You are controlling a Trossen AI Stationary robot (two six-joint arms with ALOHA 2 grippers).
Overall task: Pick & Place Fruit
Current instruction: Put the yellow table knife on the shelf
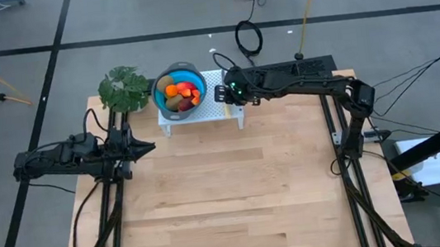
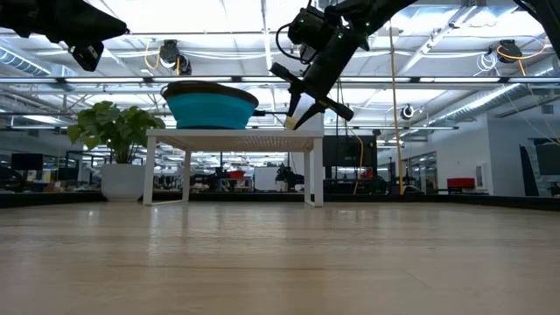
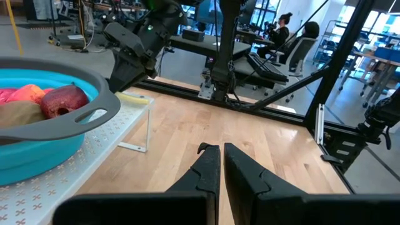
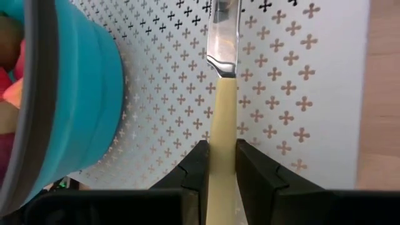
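The fruit (image 1: 180,95) lies piled in a blue bowl (image 1: 164,103) with a grey rim, on a white perforated stand (image 1: 214,109) at the table's far middle. The left wrist view shows a dark red piece (image 3: 62,100), an orange one (image 3: 25,94) and an olive-brown one (image 3: 17,114). My right gripper (image 1: 225,90) hangs over the stand beside the bowl, shut on a slim pale-handled knife (image 4: 223,75). My left gripper (image 1: 150,147) hovers shut and empty above the table's left side. My right gripper (image 4: 222,147) pinches the knife's pale handle (image 4: 223,119) between its two fingers (image 4: 195,169), which lie along the knife. It comes slanting down from the right. The blade (image 4: 223,31) points away over the stand. Whether the knife is lifted clear of the stand cannot be told.
A green leafy plant (image 1: 125,89) stands at the far left, next to the bowl. The wooden tabletop (image 1: 227,189) stretches toward the near edge. Black frame rails (image 1: 350,167) run along both sides. Beyond the table, a person sits at a desk (image 3: 284,28).
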